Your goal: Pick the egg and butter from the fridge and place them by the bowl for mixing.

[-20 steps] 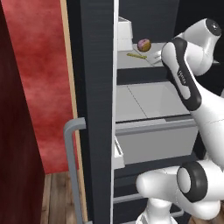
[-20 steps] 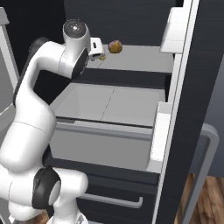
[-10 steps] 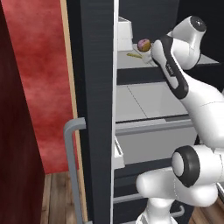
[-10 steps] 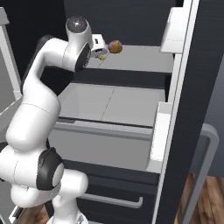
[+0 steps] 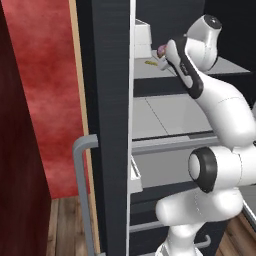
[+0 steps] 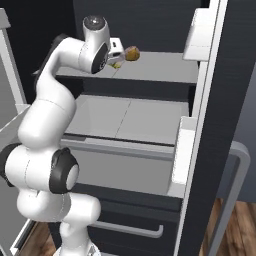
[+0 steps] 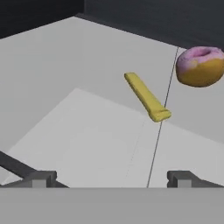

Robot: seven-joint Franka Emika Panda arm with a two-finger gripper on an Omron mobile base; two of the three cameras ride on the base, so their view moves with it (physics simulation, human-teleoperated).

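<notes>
On the fridge (image 6: 150, 30) shelf, the butter (image 7: 147, 97) lies diagonally ahead of the wide-open, empty end effector (image 7: 111, 178), the donut (image 7: 200, 66) beyond.

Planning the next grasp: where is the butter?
The butter lies on the fridge upper shelf, just left of the donut in the hand view, ahead of the open pincer.

A red mottled wall (image 5: 47, 95) is filling the upper left of the left base view, with a darker red panel (image 5: 17, 165) standing in front of it at the far left edge. A brown wooden plank floor (image 5: 62, 227) is showing at the lower left there, and again at the lower right of the right base view (image 6: 235, 227).
</notes>
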